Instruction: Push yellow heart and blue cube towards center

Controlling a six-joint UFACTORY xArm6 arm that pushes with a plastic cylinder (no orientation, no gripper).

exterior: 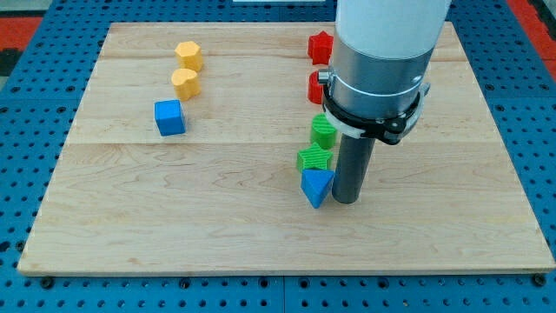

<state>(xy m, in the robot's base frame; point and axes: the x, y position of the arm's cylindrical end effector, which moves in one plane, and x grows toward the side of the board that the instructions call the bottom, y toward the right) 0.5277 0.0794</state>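
— Where was my tip (pixel 346 202)?
— On the bench (pixel 261 243), touching the blue triangle (pixel 317 185). The tool was a bare rod and pinched nothing. The yellow heart (pixel 185 83) and blue cube (pixel 169 116) sat well left of it, likely unpushed.

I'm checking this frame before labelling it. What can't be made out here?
- Lower red block: its right part is hidden by the arm, shape unclear.
- Upper green block: partly behind the arm's collar.
- My tip: beside the blue triangular block; contact cannot be told.
- Arm above the collar: cut off by the view's top.
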